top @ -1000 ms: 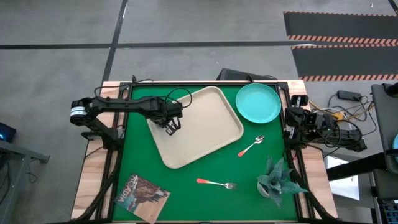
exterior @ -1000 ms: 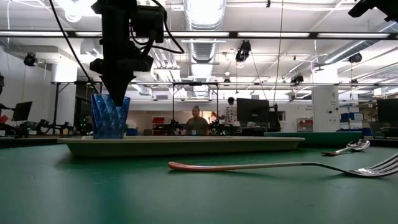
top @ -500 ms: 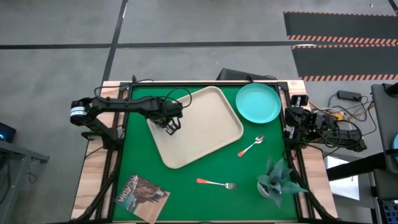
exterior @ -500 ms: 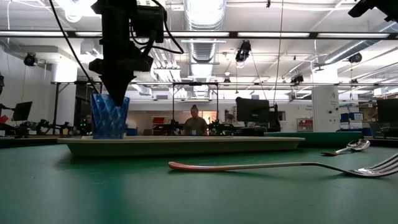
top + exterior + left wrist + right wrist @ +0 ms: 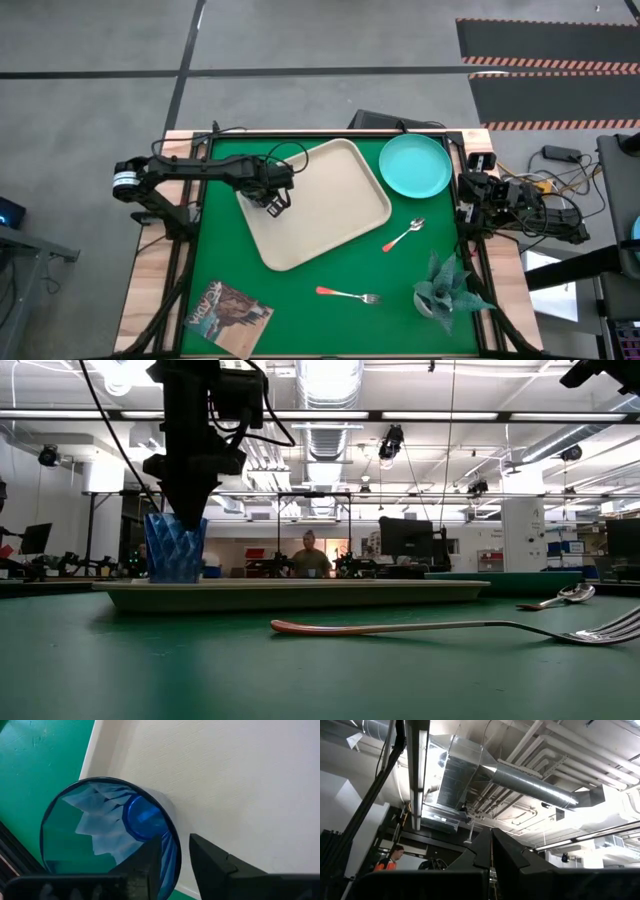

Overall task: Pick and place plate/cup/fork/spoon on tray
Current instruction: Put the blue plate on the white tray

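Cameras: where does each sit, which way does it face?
High: overhead, straight down on the tray; both arms show.
Low: table height, level across the fork; left arm descends.
Left wrist: down past its own fingers astride the cup wall.
Right wrist: up at ceiling ducts; shut fingers.
Shared: cup on tray, low and left wrist.

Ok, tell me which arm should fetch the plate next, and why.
Right, I'd judge. The right gripper is parked, shut, at the table edge right beside the turquoise plate. The left gripper is across the tray, its fingers straddling the blue cup's rim.
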